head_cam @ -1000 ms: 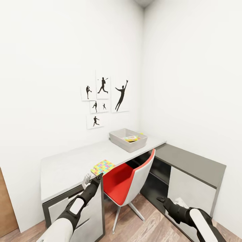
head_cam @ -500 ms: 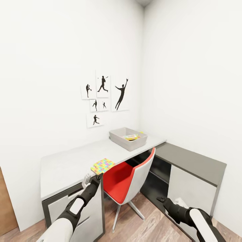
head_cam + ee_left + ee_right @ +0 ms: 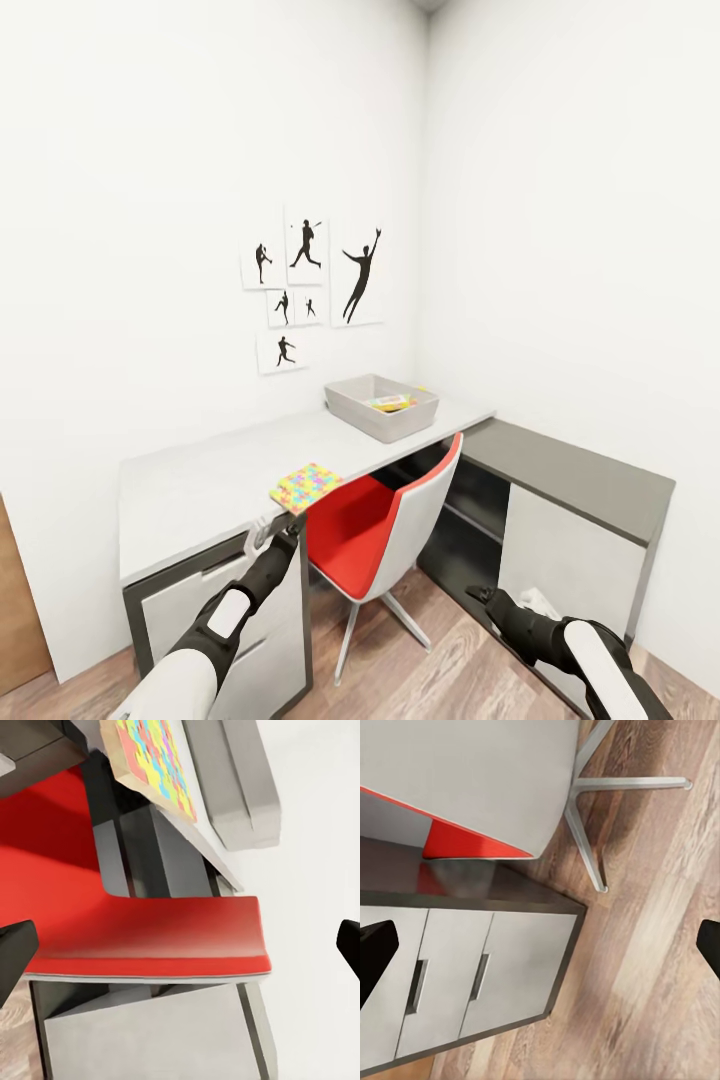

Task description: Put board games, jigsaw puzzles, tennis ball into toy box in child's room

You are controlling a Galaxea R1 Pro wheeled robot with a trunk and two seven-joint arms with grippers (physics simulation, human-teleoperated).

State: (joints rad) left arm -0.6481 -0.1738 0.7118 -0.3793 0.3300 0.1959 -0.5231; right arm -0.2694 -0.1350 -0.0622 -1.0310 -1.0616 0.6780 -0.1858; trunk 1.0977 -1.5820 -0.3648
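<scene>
One jigsaw puzzle (image 3: 305, 487) (image 3: 154, 761) lies flat at the front edge of the white table (image 3: 200, 480), partly overhanging it. My left gripper (image 3: 278, 523) (image 3: 180, 952) hangs open just below and in front of that edge, nothing between its fingers. The grey toy box (image 3: 382, 408) (image 3: 240, 787) stands at the table's far right end. A flat yellow-and-red printed item (image 3: 390, 403) lies in it, too small to identify. The board games and the tennis ball cannot be made out. My right gripper (image 3: 480, 595) (image 3: 540, 949) is open, low over the floor.
A red-and-white swivel chair (image 3: 385, 535) is pushed in right of the puzzle, its seat under the table edge. A lower dark grey-topped unit (image 3: 580, 480) joins the table at the right. White drawers (image 3: 190, 610) sit below my left arm. Wood-plank floor (image 3: 660, 945) lies under the right gripper.
The whole picture has shifted slightly, so the camera moved. The left gripper now sits a little lower against the table edge. The puzzle and toy box have not moved.
</scene>
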